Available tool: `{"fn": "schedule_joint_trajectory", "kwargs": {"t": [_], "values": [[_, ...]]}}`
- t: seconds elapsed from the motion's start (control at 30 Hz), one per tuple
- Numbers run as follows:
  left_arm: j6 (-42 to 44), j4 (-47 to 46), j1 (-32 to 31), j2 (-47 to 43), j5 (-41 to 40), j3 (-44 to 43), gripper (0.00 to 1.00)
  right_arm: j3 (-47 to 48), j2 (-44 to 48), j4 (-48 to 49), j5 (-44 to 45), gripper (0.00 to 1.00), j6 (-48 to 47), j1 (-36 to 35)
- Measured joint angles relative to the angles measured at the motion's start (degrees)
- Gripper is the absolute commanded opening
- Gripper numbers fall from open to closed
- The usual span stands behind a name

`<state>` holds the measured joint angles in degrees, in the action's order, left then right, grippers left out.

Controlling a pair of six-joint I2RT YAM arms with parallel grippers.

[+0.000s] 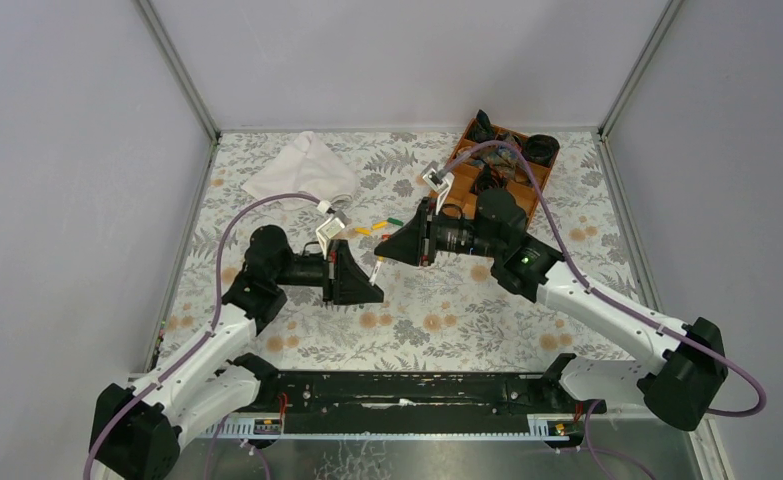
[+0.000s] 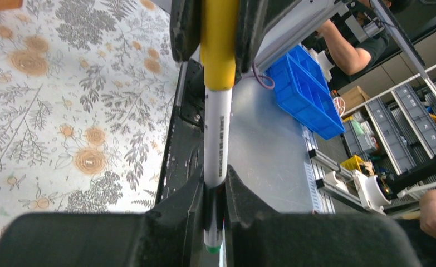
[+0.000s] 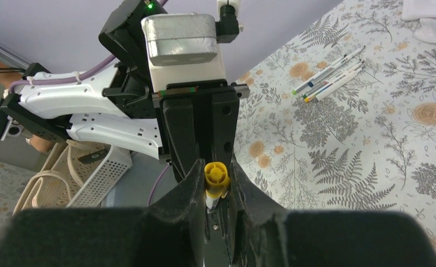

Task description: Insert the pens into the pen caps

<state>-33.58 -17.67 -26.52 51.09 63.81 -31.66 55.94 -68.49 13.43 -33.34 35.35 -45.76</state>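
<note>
From above, nearest the lens: black rail point(image 1: 387, 400) with 2 arm bases at the bottom edge. Farther in, left gripper point(image 1: 370, 283) and right gripper point(image 1: 387, 250) tip to tip over the flowered table point(image 1: 467, 320), with 1 white pen point(image 1: 376, 268) between them, mostly hidden by black fingers. Just beyond, 2 loose yellow caps point(image 1: 364, 230) and 1 green cap point(image 1: 394, 220). At the back, 1 white cloth point(image 1: 302, 170) and 1 orange tray point(image 1: 464, 160) of dark clutter. From the left wrist: own fingers point(image 2: 187, 200) clenched round the white barrel, small print along it, green tip poking out below; 1 yellow cap point(image 2: 219, 50) over the far end, pinched by the right gripper. From the right wrist: own fingers point(image 3: 190, 194) clamped on that yellow cap, seen end-on, barrel behind it hidden. Beyond, a bundle of spare pens point(image 3: 329, 75) flat on the table, about 5, overlapping, count unsure.
</note>
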Motion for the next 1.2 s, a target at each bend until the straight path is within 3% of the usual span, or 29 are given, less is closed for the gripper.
{"fn": "schedule_joint_trajectory", "kwargs": {"t": [0.37, 0.43, 0.57, 0.63, 0.73, 0.87, 1.0, 1.2], "values": [[-3.32, -2.21, 2.32, 0.7, 5.51, 2.51, 0.02, -4.42, -0.55, 4.83, 1.6, 0.0, 1.92, -1.86], [-2.84, -1.97, 2.38, 0.76, 5.66, 2.51, 0.2, -4.74, 0.13, 5.03, 2.6, 0.0, 2.47, -2.16], [1.03, 0.9, 3.02, 0.81, 1.14, 0.39, 0.72, -4.42, 2.32, -1.92, 6.4, 0.0, 1.9, -4.52], [4.13, 3.54, 3.78, 0.15, -4.09, -3.28, 0.86, -4.39, 3.45, -10.08, 10.34, 0.0, 1.09, -7.39], [8.52, 8.96, 4.09, -2.99, -15.04, -6.82, 0.98, -2.43, 5.44, -21.46, 19.63, 0.0, -1.31, -8.61], [12.15, 17.77, 4.09, -5.14, -33.53, -9.38, 1.0, 7.19, 5.03, -35.47, 38.29, 0.0, -5.9, -8.57], [13.46, 26.71, 4.68, -1.92, -51.19, -12.55, 0.9, 14.53, 1.2, -45.46, 57.18, 0.0, -10.62, -8.46], [14.12, 35.8, 7.98, 4.35, -63.23, -13.64, 0.74, 10.45, -7.04, -49.55, 65.33, 0.0, -14.97, -4.94]]}}
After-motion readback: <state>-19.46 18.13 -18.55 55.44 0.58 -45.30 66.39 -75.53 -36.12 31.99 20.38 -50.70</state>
